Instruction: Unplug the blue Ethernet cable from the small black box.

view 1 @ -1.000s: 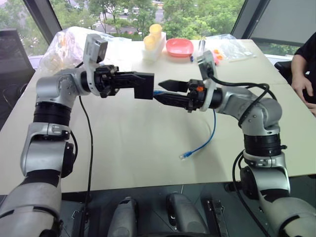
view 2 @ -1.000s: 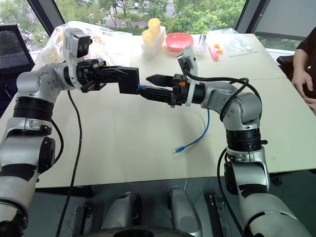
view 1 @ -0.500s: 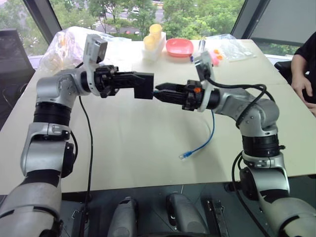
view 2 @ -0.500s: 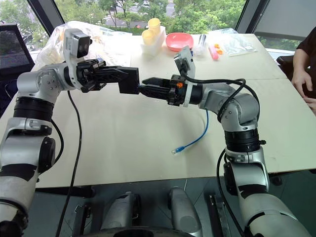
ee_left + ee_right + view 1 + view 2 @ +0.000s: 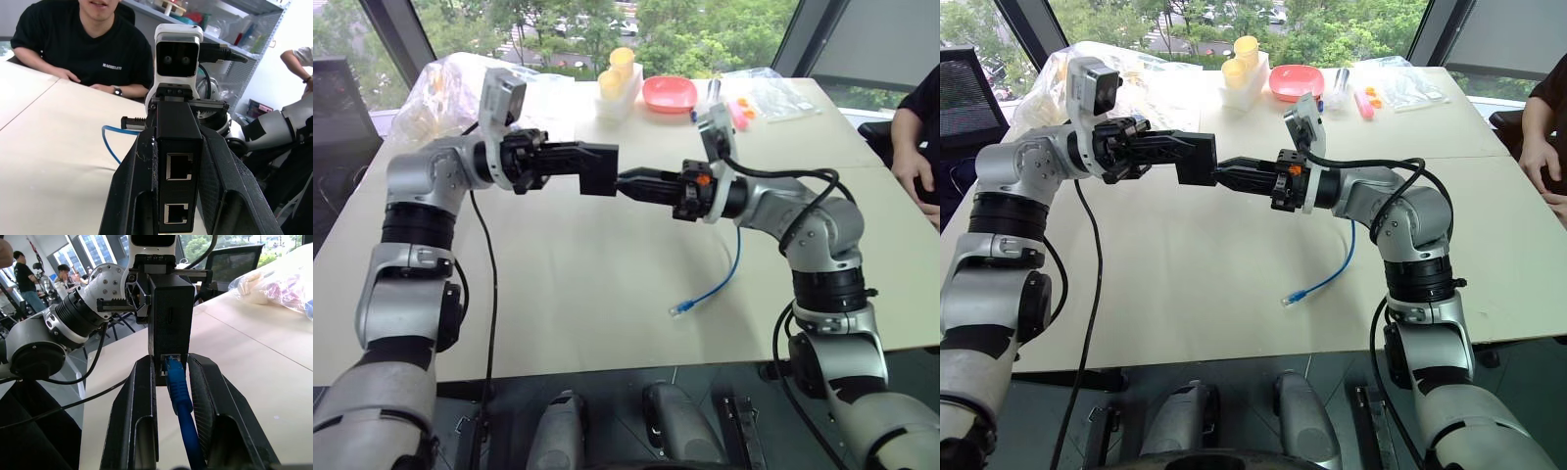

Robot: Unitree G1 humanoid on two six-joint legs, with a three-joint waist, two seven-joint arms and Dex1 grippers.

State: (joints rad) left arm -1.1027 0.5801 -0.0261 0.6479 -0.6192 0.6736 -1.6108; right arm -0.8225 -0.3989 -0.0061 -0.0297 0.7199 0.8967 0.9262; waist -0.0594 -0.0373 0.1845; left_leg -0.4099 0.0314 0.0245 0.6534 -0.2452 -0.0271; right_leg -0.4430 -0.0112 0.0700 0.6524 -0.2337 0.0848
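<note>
So the small black box (image 5: 598, 168) is up in the air above the tabletop (image 5: 587, 284), clamped in the left tool (image 5: 570, 163). The blue Ethernet cable (image 5: 178, 396) is plugged into the box's side that faces the right arm. The right tool (image 5: 168, 382) sits just beside that side of the box, fingers nearly closed, plug end between them; can't tell if they actually pinch it. The plug's long axis runs straight along those fingers, so a pull away from the box should free it. One box, one cable; its loose end (image 5: 680, 308) lies on the tabletop below the box, toward the right arm.
</note>
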